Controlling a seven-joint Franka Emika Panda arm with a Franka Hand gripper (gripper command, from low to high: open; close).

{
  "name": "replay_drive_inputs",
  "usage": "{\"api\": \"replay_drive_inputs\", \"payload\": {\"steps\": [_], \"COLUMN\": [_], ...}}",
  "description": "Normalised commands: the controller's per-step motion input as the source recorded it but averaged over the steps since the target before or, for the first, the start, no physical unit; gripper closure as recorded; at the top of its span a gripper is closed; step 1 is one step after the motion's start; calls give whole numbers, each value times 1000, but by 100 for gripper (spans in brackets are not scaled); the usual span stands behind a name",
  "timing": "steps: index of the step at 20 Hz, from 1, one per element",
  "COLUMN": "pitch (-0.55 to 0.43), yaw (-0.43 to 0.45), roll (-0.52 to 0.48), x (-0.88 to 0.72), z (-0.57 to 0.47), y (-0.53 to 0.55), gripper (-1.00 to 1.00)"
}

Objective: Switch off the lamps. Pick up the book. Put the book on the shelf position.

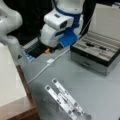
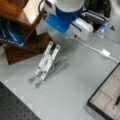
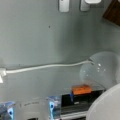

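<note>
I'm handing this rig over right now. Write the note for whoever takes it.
Hand: open and empty, fingers apart above the grey tabletop in the wrist view, touching nothing.
Book: lies flat on the wooden shelf position, at a front view's left.
Done: the book appears placed.
Lamps: none can be made out, so their state is unknown.
Left: nothing that shows.

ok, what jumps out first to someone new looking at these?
The white-and-blue robot arm fills a front view's top. Below it a silver folding stand stands on the grey table, with an open grey case at right. The blue book rests on the brown wooden block at left.
</note>
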Motion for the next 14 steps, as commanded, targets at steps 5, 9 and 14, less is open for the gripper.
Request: {"api": "replay_drive_inputs", "payload": {"steps": [5,9,14], "pitch": [-348,-287,-248], "yaw": [83,61,57], "roll": [277,213,210], "x": [-374,-277,-212], "z": [-253,-176,-124], "y": [3,49,25], "gripper": [-100,-100,-100]}}
